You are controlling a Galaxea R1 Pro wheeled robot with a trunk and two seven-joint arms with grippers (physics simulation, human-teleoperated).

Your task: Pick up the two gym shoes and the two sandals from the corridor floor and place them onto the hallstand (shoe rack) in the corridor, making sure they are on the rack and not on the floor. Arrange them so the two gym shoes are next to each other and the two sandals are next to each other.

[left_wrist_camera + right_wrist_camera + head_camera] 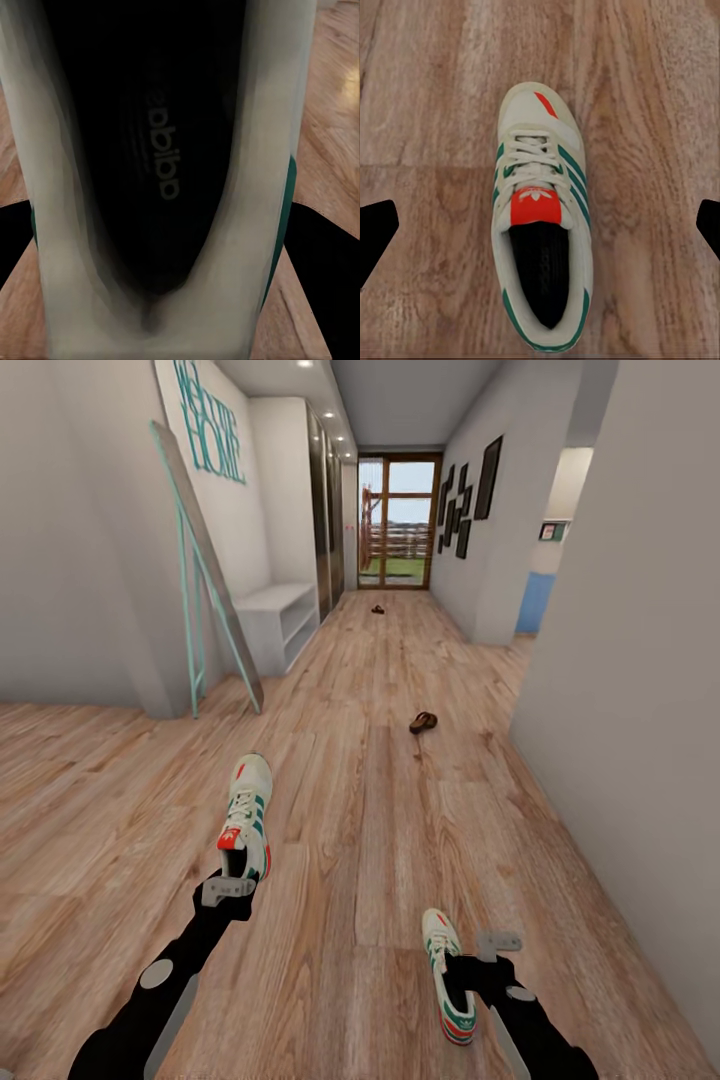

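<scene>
Left gripper [232, 888] pinches the heel of one sneaker [247, 815]; in the left wrist view the fingers [319, 262] press the shoe's [161, 180] sides, dark insole between them. Right gripper [470, 965] fingers [376, 229] spread wide, hanging over the second sneaker [542, 247], not touching it; that shoe [447, 972] lies flat on the plank floor [350, 840]. Corridor: white walls, glass door [400, 520] at the far end. Shoe rack [280, 618] against the left wall, well ahead. One sandal [423, 722] mid-corridor, the other sandal [378, 609] near the door. Both arms reach forward and down.
</scene>
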